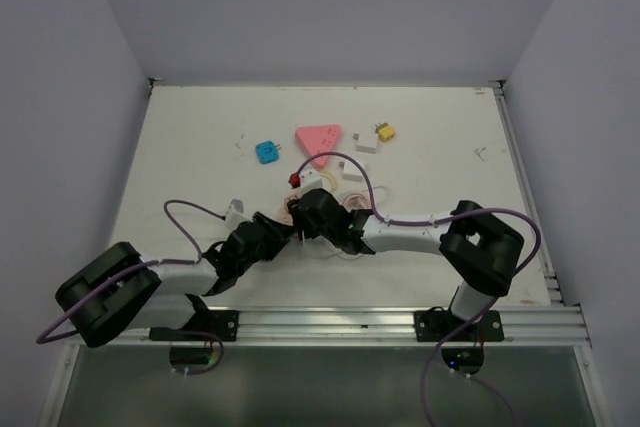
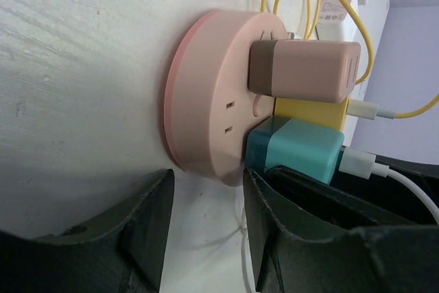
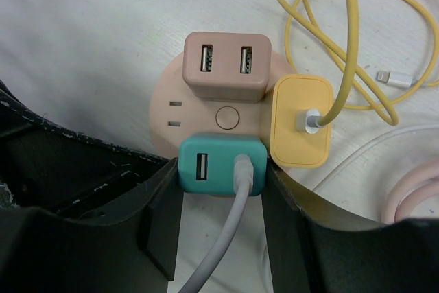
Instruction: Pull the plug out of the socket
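A round pink socket [image 3: 168, 111] lies flat on the white table with three plugs in it. The teal plug [image 3: 219, 162] sits at its near edge, still seated, with a white cable [image 3: 226, 238] running out of its face. My right gripper [image 3: 221, 169] is shut on the teal plug, one finger against each side. In the left wrist view the socket [image 2: 206, 101] is seen edge-on, and my left gripper [image 2: 206, 183] is closing at its lower rim, just below the teal plug [image 2: 302, 149]. From above, both grippers [image 1: 285, 232] [image 1: 305, 215] meet at mid-table and hide the socket.
A brownish-pink two-port charger [image 3: 226, 66] and a yellow charger [image 3: 298, 121] with a yellow cable [image 3: 350, 46] share the socket. Farther back lie a blue block [image 1: 267, 152], a pink triangle [image 1: 318, 139], a white piece [image 1: 365, 142] and a yellow piece [image 1: 384, 132].
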